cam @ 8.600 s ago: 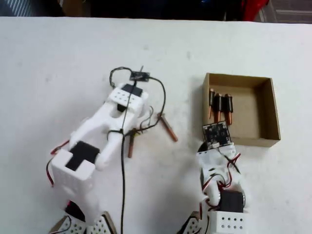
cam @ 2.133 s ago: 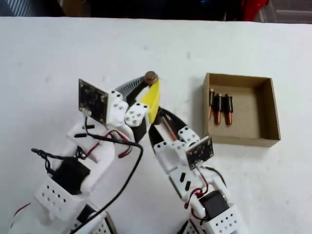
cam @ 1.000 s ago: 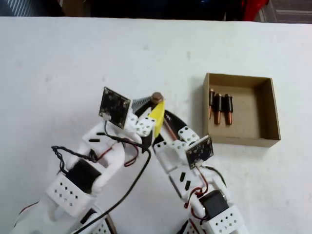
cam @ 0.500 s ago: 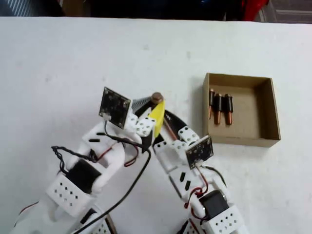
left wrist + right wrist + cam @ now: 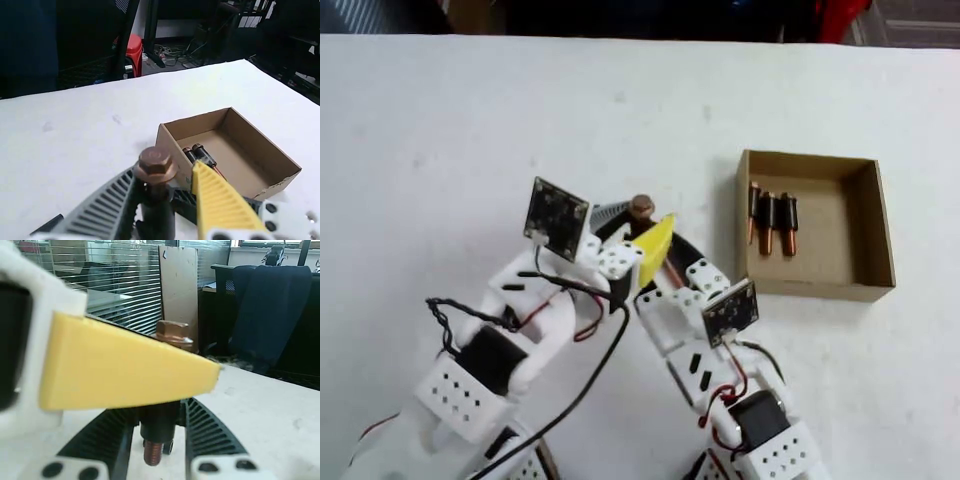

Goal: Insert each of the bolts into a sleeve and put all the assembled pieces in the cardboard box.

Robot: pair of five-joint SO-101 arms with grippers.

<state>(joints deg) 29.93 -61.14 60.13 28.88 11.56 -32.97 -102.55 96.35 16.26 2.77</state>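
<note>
A copper bolt (image 5: 641,207) with a hex head (image 5: 156,165) stands upright in a black sleeve (image 5: 159,422), and its threaded tip pokes out below. My right gripper (image 5: 658,256) is shut on that sleeve between its black ribbed fingers (image 5: 210,432). My left gripper (image 5: 642,216) surrounds the bolt head and is open. Its yellow finger (image 5: 215,200) stands off the bolt and its grey finger (image 5: 107,205) lies on the other side. The cardboard box (image 5: 815,290) sits to the right and holds three assembled pieces (image 5: 770,222).
Both arms meet at the table's centre, just left of the box (image 5: 260,150). White tabletop stretches behind and to the left. Cables hang from the left arm (image 5: 490,350) near the front edge.
The left gripper's yellow finger has swung away from the bolt head, opening the gripper. Before that, the left arm brought the bolt down into the sleeve held by the right gripper.
</note>
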